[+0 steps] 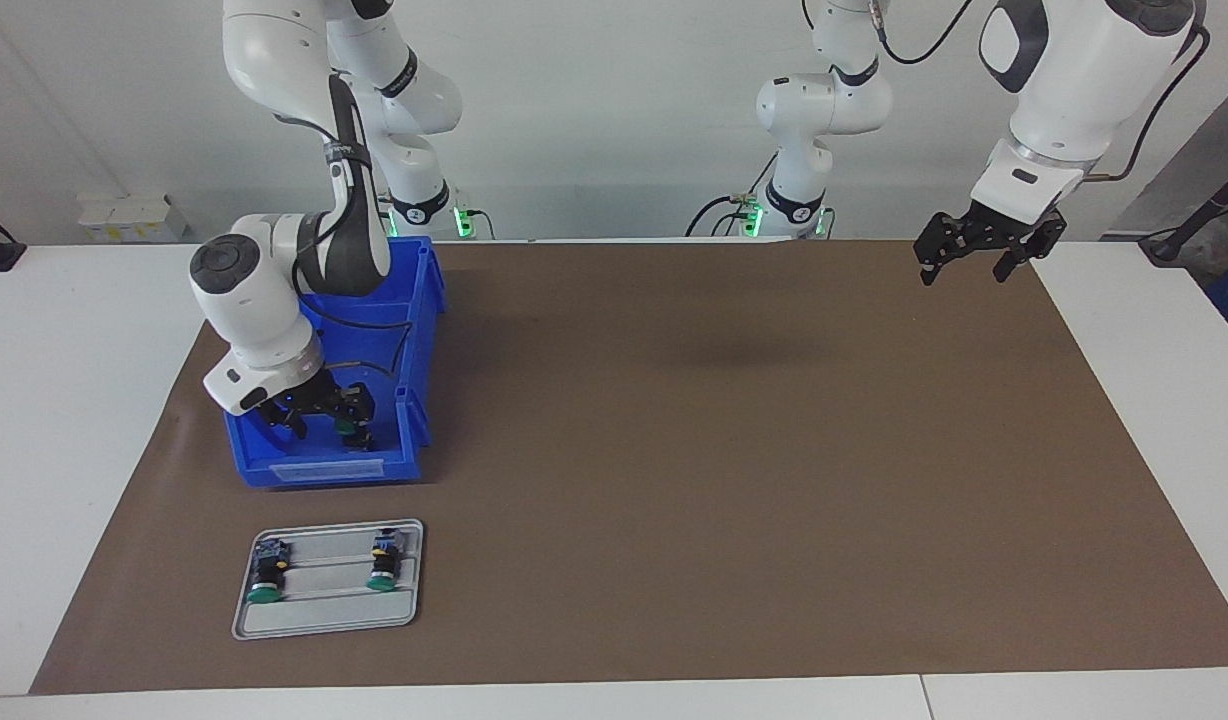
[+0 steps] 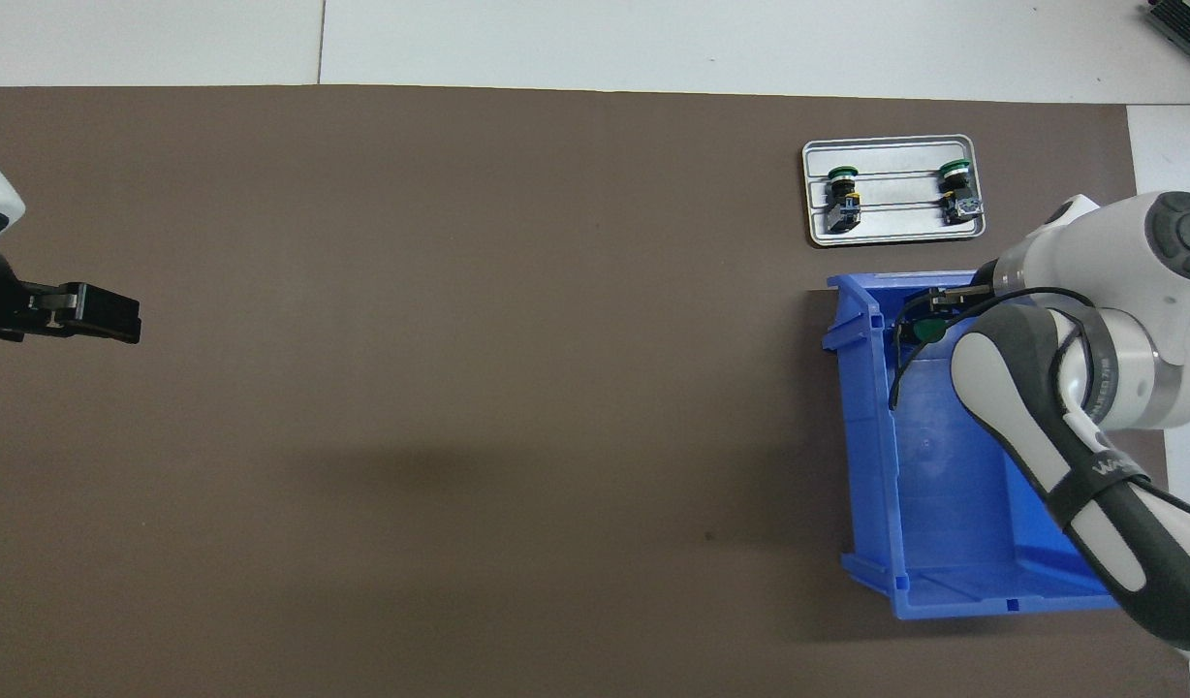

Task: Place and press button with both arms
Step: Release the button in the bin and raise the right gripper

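Observation:
A green-capped button (image 1: pixel 346 426) (image 2: pixel 929 332) lies in the blue bin (image 1: pixel 421 330) (image 2: pixel 929 504), at the bin's end farthest from the robots. My right gripper (image 1: pixel 330 428) (image 2: pixel 928 312) reaches down into that end, fingers apart, with the green cap between or just beside them; I cannot tell whether they touch it. Two more buttons (image 1: pixel 267 576) (image 1: pixel 383 564) lie on their sides on the grey tray (image 1: pixel 329 625) (image 2: pixel 895 233). My left gripper (image 1: pixel 967 266) (image 2: pixel 110 318) waits open in the air over the mat's corner at the left arm's end.
The bin and tray sit on a brown mat (image 1: pixel 724 480) at the right arm's end, the tray farther from the robots than the bin. White table (image 1: pixel 74 400) borders the mat.

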`<control>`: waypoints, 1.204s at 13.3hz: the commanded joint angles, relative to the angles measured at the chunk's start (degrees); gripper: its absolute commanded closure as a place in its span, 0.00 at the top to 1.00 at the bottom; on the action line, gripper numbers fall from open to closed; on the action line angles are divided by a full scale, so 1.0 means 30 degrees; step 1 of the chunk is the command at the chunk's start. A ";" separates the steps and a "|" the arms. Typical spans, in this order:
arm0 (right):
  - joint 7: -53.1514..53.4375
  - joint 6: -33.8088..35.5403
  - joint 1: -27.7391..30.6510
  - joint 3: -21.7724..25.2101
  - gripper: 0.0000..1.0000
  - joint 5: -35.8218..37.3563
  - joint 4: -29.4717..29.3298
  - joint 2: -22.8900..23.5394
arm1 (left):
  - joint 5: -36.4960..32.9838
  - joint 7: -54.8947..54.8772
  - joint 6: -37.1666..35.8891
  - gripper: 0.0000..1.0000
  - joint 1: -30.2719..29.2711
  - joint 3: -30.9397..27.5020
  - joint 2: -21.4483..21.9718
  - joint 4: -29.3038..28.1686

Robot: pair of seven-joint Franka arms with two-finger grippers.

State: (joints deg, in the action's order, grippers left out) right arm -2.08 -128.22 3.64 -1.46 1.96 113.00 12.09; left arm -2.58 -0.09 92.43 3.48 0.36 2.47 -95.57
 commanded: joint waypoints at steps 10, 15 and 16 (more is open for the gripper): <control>0.3768 0.6635 0.0077 -0.0275 0.98 -0.0389 -0.3964 -0.3355 | -0.0047 0.0178 0.0187 1.00 0.0011 -0.0031 0.0554 -0.0633; 0.4559 1.0857 -0.0010 -0.0654 0.98 -0.0389 -0.7983 -0.3179 | -0.0047 0.0178 0.0187 1.00 0.0011 -0.0060 0.0554 -0.0633; 0.4559 1.1125 0.0018 -0.0714 0.98 -0.0418 -0.7844 -0.3382 | -0.0047 0.0178 0.0187 1.00 0.0011 -0.0060 0.0554 -0.0633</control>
State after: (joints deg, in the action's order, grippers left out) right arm 10.17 -97.55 3.35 -2.71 1.47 91.83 1.27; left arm -2.58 -0.09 92.43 3.48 0.36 2.47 -95.57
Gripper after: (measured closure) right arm 0.022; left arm 0.000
